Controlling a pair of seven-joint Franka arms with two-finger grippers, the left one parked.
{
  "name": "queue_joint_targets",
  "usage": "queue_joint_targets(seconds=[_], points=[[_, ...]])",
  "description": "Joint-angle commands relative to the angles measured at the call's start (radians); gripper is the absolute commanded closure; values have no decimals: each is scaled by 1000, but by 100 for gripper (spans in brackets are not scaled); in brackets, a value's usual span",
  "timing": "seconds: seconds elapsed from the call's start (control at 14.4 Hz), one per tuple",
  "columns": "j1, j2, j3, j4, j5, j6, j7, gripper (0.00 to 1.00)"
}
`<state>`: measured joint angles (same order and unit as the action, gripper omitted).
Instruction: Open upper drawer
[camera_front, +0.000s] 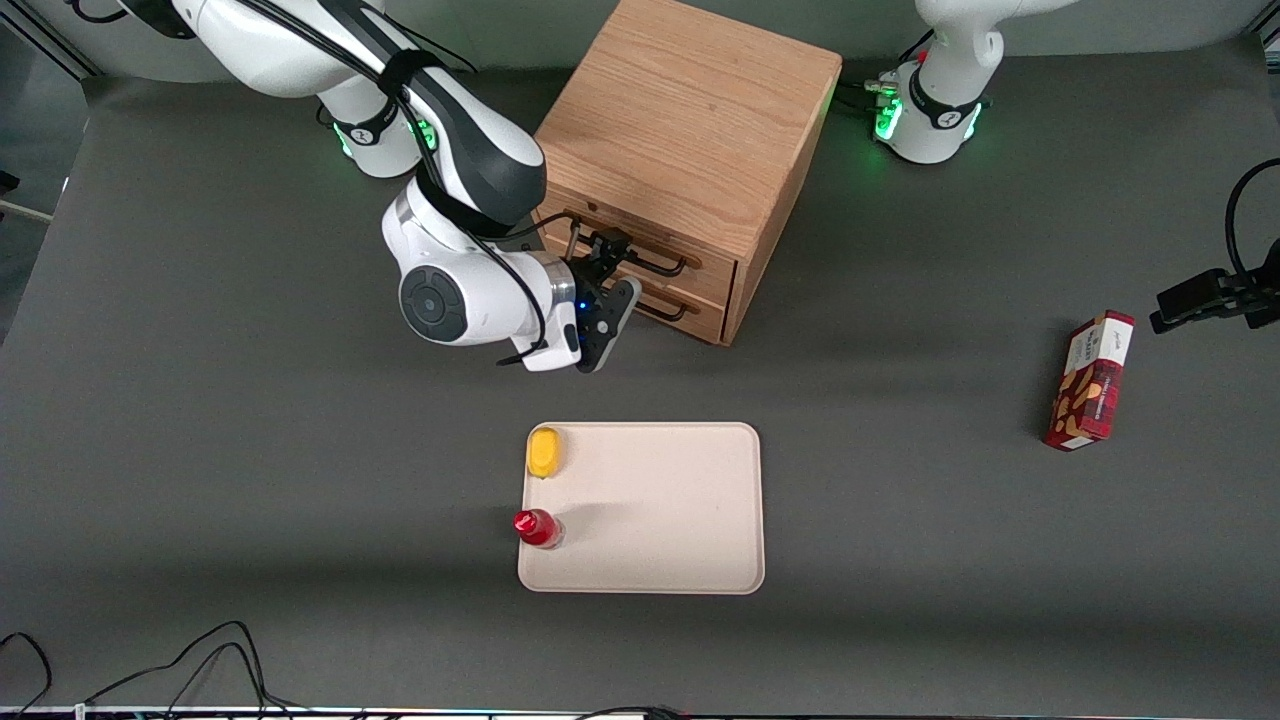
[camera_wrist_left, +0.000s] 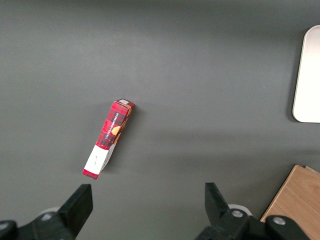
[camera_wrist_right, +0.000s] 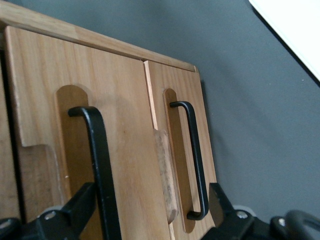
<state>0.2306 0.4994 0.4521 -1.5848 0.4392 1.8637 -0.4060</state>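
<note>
While I watch from the front view, the right arm's gripper (camera_front: 604, 252) is at the face of the wooden cabinet (camera_front: 690, 110), level with the upper drawer (camera_front: 655, 243). This cabinet stands at the far middle part of the table, and its two drawers face toward the near side at an angle. In the right wrist view the gripper (camera_wrist_right: 150, 202) has its jaws wide apart. The thin black handle (camera_wrist_right: 100, 165) of the upper drawer passes between them and is very close to one finger (camera_wrist_right: 82, 205). Whether it touches this finger, I cannot tell. The other finger (camera_wrist_right: 220, 200) is just beside the handle of the lower drawer (camera_wrist_right: 195, 160). I also cannot tell whether the upper drawer is already out a little.

Nearer to the camera than the cabinet lies a pale tray (camera_front: 660, 510). A yellow object (camera_front: 544, 452) and a small red bottle (camera_front: 537, 527) are on its edge toward the working arm's end. A red box (camera_front: 1090, 380) lies well apart, toward the parked arm's end.
</note>
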Motion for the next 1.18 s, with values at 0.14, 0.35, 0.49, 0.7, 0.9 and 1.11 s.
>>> queue_joint_targets(seconds=[0.14, 0.35, 0.49, 0.7, 0.9, 1.11], points=[[6, 27, 2, -9, -46, 32, -13, 0], [-4, 59, 0, 11, -80, 37, -14, 0], [-13, 86, -6, 58, -100, 29, -17, 0], [-19, 116, -36, 123, -100, 20, -50, 0], [-20, 142, -88, 182, -96, -12, -53, 0], [-22, 218, -119, 334, -94, -110, -56, 0]])
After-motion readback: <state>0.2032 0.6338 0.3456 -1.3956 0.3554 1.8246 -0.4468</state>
